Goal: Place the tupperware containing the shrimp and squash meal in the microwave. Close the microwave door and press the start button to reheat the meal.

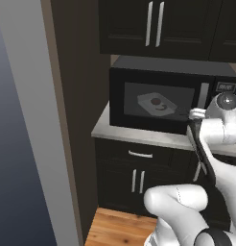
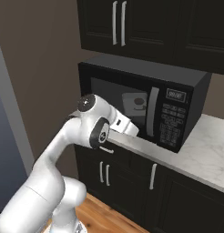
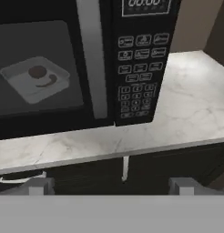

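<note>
My open, empty tool (image 3: 112, 186) sits low before the microwave (image 3: 86, 63), so its keypad (image 3: 140, 73) is up ahead.

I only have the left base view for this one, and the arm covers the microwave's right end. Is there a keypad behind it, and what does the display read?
Observer: Yes. In the hand view the keypad sits just right of the silver handle on the microwave door, with nothing in front of it. The display appears to read all zeros.
Operator: Are the jaws holding anything?
Observer: No. The gripper is open. Its fingertips stand wide apart, with nothing between them.
</note>
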